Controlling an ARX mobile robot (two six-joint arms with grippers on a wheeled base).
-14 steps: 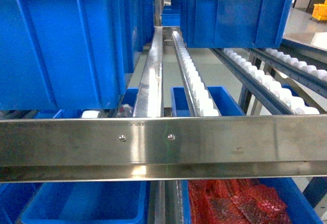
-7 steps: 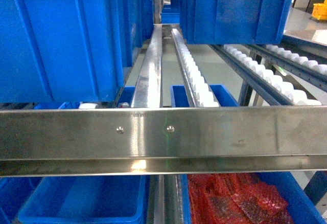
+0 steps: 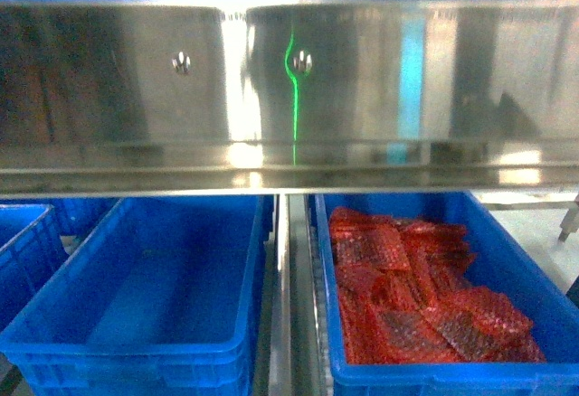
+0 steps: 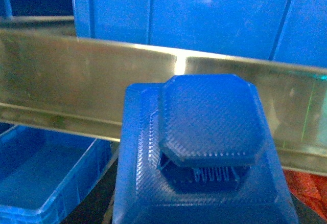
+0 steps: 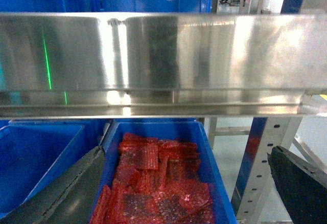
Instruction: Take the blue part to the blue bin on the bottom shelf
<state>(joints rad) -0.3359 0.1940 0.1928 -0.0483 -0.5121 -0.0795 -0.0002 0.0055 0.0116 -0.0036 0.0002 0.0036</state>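
The wide stainless-steel front rail [image 3: 289, 89] spans the head view and hides everything behind it; only slivers of blue bin walls show above its top edge. The empty blue plastic bin [image 3: 145, 287] below is cut by the bottom edge, and another blue bin [image 3: 23, 242] is cropped at the left. The blue bin of red mesh packets [image 3: 543, 297] runs off the bottom and right.

In the left wrist view the chunky dark-blue ribbed part [image 4: 204, 152] fills the foreground, its base cropped; the left gripper's fingers show in part on both sides of it. In the right wrist view the right gripper's dark fingers [image 5: 299, 180] are cut by the frame's edges.
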